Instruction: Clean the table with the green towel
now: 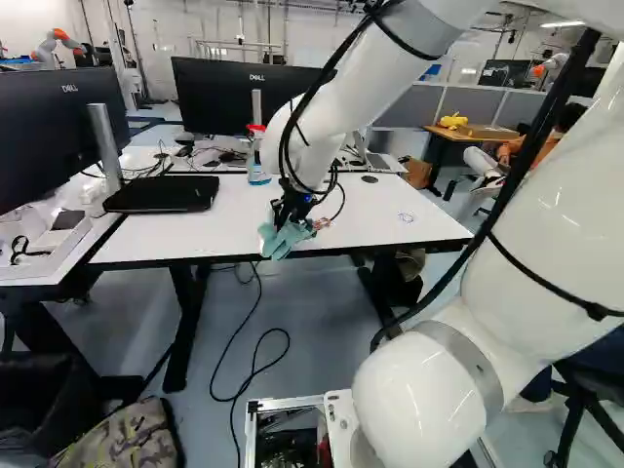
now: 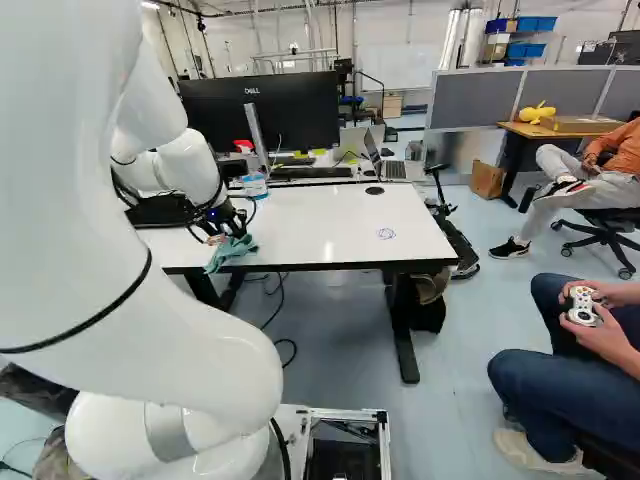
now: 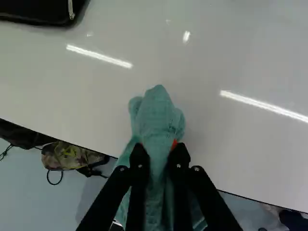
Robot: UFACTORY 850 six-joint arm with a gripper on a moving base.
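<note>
1. A green cloth towel (image 3: pixel 156 113) is clamped between the two fingers (image 3: pixel 138 161) of the black gripper (image 1: pixel 292 216); its bunched fabric is pinched from both sides.
2. The towel is held at the near edge of the white, black-edged table (image 2: pixel 320 225). In the wrist view, a rounded fold is seen ahead of the gripper (image 3: pixel 159 153), over the white top, while the rest is draped back between and under the fingers, past the edge. Whether the fold is pressed on the surface cannot be told.
3. A small blue scribble (image 2: pixel 386 233) is seen on the tabletop, to the right of the towel in the right base view; it is left untouched by the cloth.
4. A black zipped case (image 1: pixel 161 193) is laid on the table, at its left part in the left base view.
5. A clear spray bottle with a red top and blue liquid (image 1: pixel 256 161) is stood near the far edge, and a flat black disc (image 2: pixel 375 190) is set in the top farther right.
6. A large black monitor (image 1: pixel 229 93) is placed behind the table.
</note>
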